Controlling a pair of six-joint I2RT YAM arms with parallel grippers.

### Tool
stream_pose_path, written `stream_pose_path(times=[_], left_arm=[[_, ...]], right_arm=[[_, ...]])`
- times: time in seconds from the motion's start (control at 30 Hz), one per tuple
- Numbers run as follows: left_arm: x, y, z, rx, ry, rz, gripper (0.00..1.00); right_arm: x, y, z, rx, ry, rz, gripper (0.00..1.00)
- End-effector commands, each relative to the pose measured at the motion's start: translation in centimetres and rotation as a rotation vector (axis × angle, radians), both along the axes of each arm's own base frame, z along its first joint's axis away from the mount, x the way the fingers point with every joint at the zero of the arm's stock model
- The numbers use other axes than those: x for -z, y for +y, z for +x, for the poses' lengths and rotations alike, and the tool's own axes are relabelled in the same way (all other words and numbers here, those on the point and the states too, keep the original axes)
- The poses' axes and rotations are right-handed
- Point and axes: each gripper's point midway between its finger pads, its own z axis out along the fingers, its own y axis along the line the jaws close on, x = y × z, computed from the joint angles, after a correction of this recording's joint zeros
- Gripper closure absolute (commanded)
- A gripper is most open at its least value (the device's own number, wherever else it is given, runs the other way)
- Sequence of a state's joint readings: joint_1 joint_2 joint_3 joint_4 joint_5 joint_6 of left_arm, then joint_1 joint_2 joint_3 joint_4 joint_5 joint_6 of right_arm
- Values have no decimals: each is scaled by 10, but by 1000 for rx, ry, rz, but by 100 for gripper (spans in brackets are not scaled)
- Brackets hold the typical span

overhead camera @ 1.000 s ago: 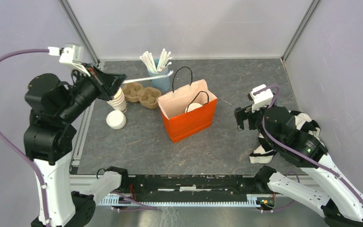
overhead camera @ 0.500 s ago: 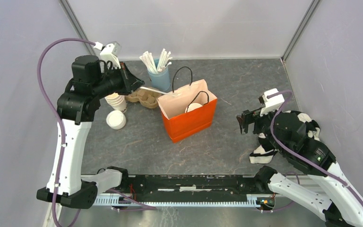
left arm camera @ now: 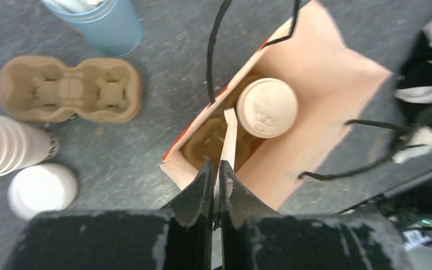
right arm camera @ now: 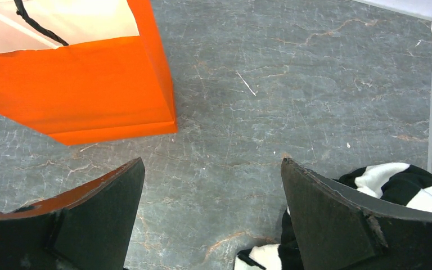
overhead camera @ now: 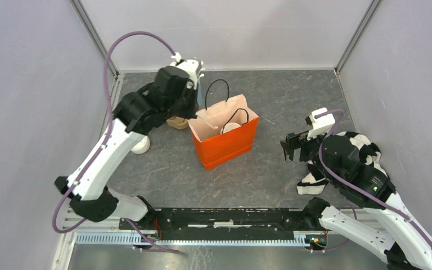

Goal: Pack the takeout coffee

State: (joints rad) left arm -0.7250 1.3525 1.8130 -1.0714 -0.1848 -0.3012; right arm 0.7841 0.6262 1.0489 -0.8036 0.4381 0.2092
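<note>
The takeout coffee (left arm camera: 267,107), a cup with a round white lid, stands inside the orange paper bag (left arm camera: 326,112), in a brown cardboard carrier (left arm camera: 205,143). Its lid also shows in the top view (overhead camera: 230,127), inside the bag (overhead camera: 225,146). My left gripper (left arm camera: 216,169) is shut on a white paper-wrapped straw (left arm camera: 229,135) and hangs above the bag's left edge, the straw's tip reaching into the bag beside the cup. My right gripper (right arm camera: 211,169) is open and empty, high over the table to the right of the bag (right arm camera: 90,95). It also shows in the top view (overhead camera: 288,147).
Left of the bag are a blue cup of straws (left arm camera: 104,25), an empty brown cup carrier (left arm camera: 70,90), a stack of lidless cups (left arm camera: 5,146) and a white lid (left arm camera: 42,188). A black-and-white cloth (right arm camera: 394,191) lies by my right gripper.
My left arm has swung right from above the cup stack to over the bag, carrying the straw. My right gripper has drawn back slightly.
</note>
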Motion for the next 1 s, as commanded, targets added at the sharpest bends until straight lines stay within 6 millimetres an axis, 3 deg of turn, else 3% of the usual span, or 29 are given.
stream_pose_path(times=[0.0,0.1,0.13,0.17,0.23,0.37,0.63,0.83,0.87,0.97], left_arm=[[-4,12,17,-172,-72,177,98],[-1,-15,21,-133,-65,240,96],[2,-25,23,-113,-54,248,89],[5,-33,23,-96,-38,245,73],[4,-42,25,-83,-28,224,49],[-17,-46,23,-71,-54,147,23],[-69,-27,1,-94,-128,-39,11],[-138,-13,-25,-51,-278,-321,0],[-159,-7,-32,-42,-338,-399,0],[-180,5,-43,-26,-417,-480,0]], right_arm=[[-5,1,4,23,-12,27,2],[-6,0,5,29,-15,21,2],[-7,0,5,29,-16,20,2],[-8,0,5,28,-18,20,2],[-11,2,4,8,-24,21,2],[-20,0,4,13,-17,13,2],[-59,-10,3,80,-60,85,2],[-104,-20,1,101,-120,111,2],[-114,-23,0,111,-137,123,2],[-140,-30,-3,123,-185,161,2]])
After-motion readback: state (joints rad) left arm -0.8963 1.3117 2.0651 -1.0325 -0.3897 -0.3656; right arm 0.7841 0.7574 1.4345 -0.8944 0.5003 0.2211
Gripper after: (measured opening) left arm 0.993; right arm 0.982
